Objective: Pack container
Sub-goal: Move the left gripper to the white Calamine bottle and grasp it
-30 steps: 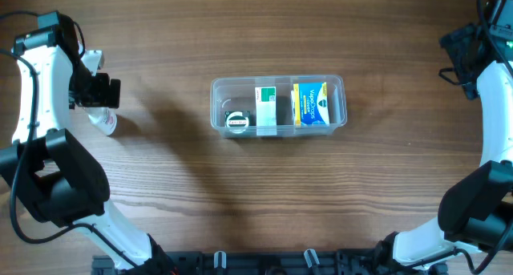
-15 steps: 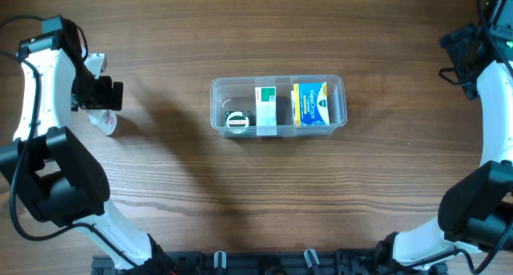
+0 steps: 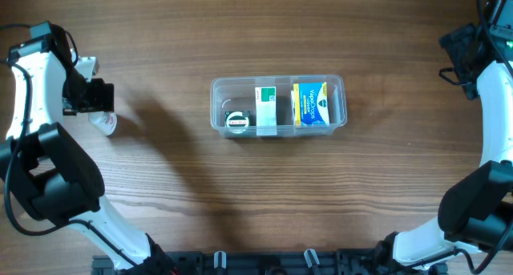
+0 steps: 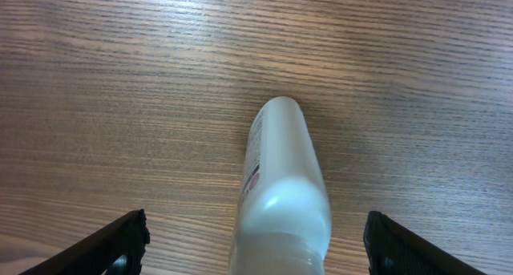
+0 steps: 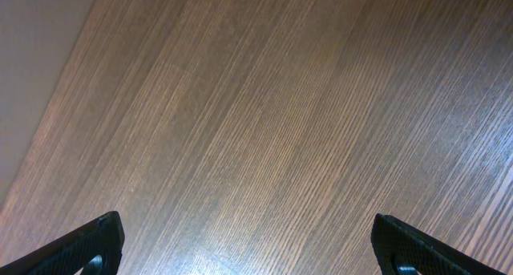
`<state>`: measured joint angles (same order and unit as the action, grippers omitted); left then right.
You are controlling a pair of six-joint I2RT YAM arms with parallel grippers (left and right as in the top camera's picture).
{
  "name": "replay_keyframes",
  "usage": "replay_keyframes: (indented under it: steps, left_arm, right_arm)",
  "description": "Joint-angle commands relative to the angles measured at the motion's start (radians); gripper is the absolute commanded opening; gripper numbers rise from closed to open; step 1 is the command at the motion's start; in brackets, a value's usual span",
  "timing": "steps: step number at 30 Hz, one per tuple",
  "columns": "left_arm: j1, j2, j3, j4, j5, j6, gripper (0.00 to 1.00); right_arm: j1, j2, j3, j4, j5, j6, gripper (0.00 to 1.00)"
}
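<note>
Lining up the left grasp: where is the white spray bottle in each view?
Overhead: far left, white spray bottle partly under the left gripper.
Left wrist: bottom centre, between the open fingers.
Right wrist: not in view.
Shared landmark: the left gripper, beside the bottle.

My right gripper is hanging over the wood table, fingers sitting wide apart at the bottom corners, nothing between them. Grain is running diagonally. A pale strip is showing beyond the table edge, upper left.
</note>
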<state>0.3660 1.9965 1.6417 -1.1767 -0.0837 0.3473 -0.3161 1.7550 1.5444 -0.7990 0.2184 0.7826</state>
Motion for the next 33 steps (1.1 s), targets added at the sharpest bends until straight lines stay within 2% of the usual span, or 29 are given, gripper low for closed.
replay_keyframes:
  steps: [1, 3, 5, 11, 13, 15, 18, 22, 25, 27, 33]
  left_arm:
    - [0.003, 0.013, -0.008, 0.002, 0.036, 0.022, 0.86]
    - [0.003, 0.013, -0.008, -0.002, 0.042, 0.028, 0.81]
    - [0.003, 0.013, -0.008, -0.011, 0.042, 0.032, 0.7]
    - [0.003, 0.013, -0.008, -0.039, 0.042, 0.043, 0.71]
    - [0.003, 0.013, -0.008, -0.039, 0.042, 0.06, 0.7]
    - [0.003, 0.013, -0.008, -0.035, 0.042, 0.065, 0.63]
    - [0.003, 0.013, -0.008, -0.035, 0.042, 0.065, 0.63]
    - [0.003, 0.013, -0.008, -0.024, 0.042, 0.065, 0.52]
    - [0.003, 0.013, -0.008, -0.009, 0.042, 0.064, 0.48]
    - [0.003, 0.013, -0.008, -0.009, 0.042, 0.064, 0.39]
    - [0.003, 0.013, -0.008, -0.009, 0.042, 0.06, 0.31]
  right_arm:
    - [0.002, 0.009, -0.004, 0.002, 0.018, 0.01, 1.0]
    - [0.002, 0.009, -0.004, 0.002, 0.018, 0.01, 1.0]
    - [0.002, 0.009, -0.004, 0.002, 0.018, 0.009, 1.0]
    - [0.002, 0.009, -0.004, 0.002, 0.018, 0.01, 1.0]
    - [0.002, 0.009, -0.004, 0.002, 0.018, 0.009, 1.0]
    - [0.002, 0.009, -0.004, 0.002, 0.018, 0.01, 1.0]
    - [0.002, 0.009, -0.004, 0.002, 0.018, 0.01, 1.0]
    - [0.002, 0.009, -0.004, 0.002, 0.018, 0.01, 1.0]
    - [0.002, 0.009, -0.004, 0.002, 0.018, 0.01, 1.0]
    - [0.002, 0.009, -0.004, 0.002, 0.018, 0.01, 1.0]
    - [0.002, 0.009, -0.004, 0.002, 0.018, 0.01, 1.0]
